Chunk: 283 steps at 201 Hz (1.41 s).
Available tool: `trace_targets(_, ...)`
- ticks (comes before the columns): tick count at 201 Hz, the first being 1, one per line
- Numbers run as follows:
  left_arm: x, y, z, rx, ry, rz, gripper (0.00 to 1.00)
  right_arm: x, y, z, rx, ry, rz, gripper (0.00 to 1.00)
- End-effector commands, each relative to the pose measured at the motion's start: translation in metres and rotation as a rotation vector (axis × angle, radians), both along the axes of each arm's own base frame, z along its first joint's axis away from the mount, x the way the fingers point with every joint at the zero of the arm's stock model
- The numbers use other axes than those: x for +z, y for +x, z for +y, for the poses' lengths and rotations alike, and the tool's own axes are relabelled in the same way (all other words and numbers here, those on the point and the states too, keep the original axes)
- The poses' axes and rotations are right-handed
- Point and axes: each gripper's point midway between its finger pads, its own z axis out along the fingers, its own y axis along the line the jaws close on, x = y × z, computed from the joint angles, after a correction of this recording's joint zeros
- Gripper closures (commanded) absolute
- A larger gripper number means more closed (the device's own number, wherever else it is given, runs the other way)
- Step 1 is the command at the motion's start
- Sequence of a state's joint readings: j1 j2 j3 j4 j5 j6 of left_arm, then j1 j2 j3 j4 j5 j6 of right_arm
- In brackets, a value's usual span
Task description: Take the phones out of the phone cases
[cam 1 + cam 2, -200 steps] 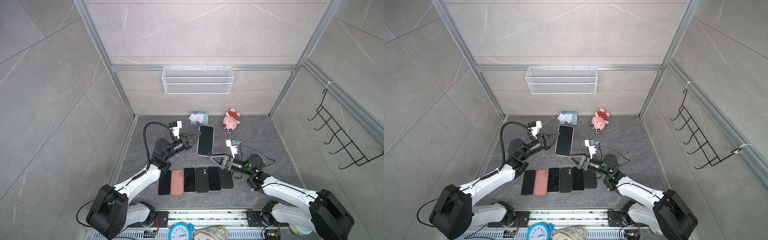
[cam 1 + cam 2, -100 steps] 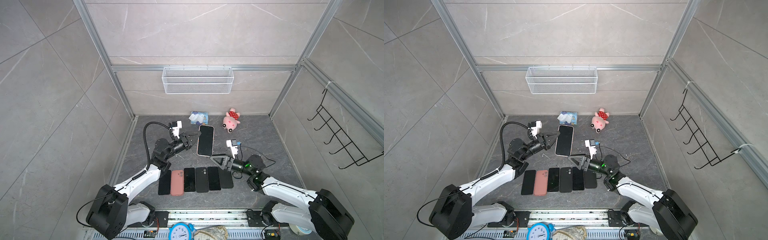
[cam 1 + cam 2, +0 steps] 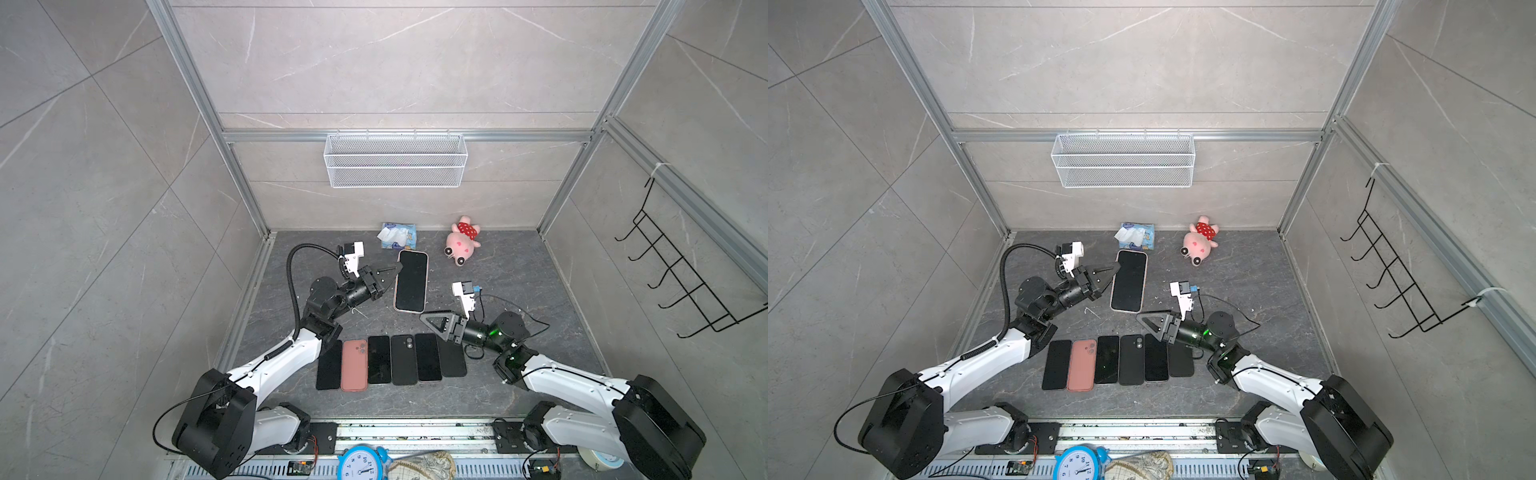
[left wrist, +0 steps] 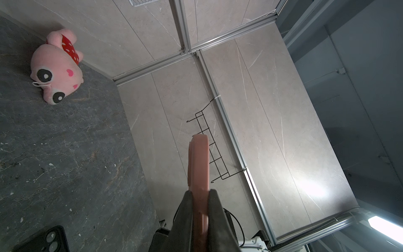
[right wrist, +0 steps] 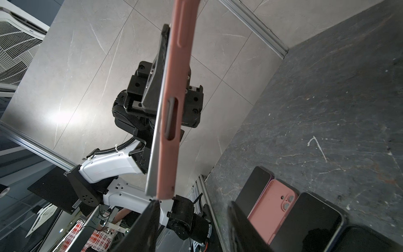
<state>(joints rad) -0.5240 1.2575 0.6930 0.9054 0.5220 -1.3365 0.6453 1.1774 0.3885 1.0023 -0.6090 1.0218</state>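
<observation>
Nothing moved, phone (image 3: 410,280) inside pink case (image 5: 176,65)

Both top views look down; wrists near case (image 4: 198,162).

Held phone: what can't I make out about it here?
Left wrist: case edge-on, screen hidden; left tool covers its near end.
Top views: phone hides the case back.
Right wrist: whether right tool touches the case corner is unclear.
</observation>
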Motion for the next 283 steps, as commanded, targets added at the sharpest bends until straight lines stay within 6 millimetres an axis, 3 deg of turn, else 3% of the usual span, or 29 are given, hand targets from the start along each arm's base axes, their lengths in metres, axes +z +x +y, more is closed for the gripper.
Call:
trace_targets(1,0.041,-0.01,0.004,-0.004,-0.088,-0.113,1.0,0.003,-0.001,0.0,-0.005,0.019,-0.01,0.48)
trace_targets(45,0.036,-0.011,0.004,-0.005,-0.082,-0.103,1.0,0.015,-0.002,0.001,0.007,0.037,-0.033,0.48)
trace_targets(283,0.036,-0.012,0.003,-0.005,-0.075,-0.116,1.0,0.023,-0.002,0.002,0.016,0.058,-0.033,0.46)
